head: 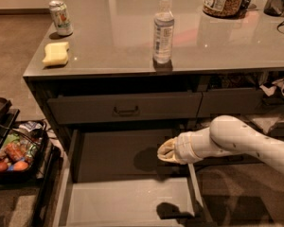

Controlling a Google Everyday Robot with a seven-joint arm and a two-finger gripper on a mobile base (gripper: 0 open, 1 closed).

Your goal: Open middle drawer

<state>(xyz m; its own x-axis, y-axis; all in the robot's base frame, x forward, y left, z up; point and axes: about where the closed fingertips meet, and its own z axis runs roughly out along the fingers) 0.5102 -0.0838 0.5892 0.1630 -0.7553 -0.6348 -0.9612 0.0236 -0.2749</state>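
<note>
Camera view: one gripper (164,151) over one open middle drawer (125,201).

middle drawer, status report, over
Gripper hanging over the middle drawer, near its right side. Drawer pulled out, pale grey floor showing. Upper drawer shut. Nothing seen in the way.

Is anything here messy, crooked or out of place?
Nothing is spilled or broken. The middle drawer stands pulled far out, pale inside showing, with the end effector above its right side. At far right, loose clutter pokes out under the countertop.
</note>
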